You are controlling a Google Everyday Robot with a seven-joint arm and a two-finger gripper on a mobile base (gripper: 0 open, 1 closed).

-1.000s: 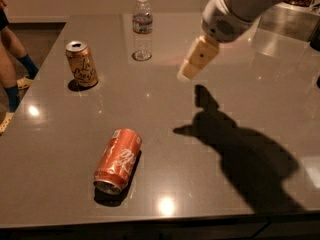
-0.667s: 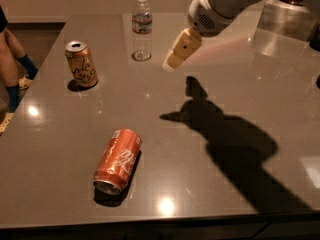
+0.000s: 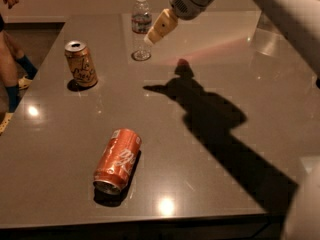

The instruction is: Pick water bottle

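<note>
Gripper (image 3: 153, 36) hovers at the water bottle's (image 3: 140, 31) 3 o'clock; it is fully open. Approach level, centred mid-body, without tipping it.

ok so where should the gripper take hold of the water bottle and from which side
Probably its round body just below the label band, coming in level from the view's right. The water bottle stands upright on the table, slim with a narrow cap, so a side hold looks surer than one from above. The gripper hangs close beside it on that side.
</note>
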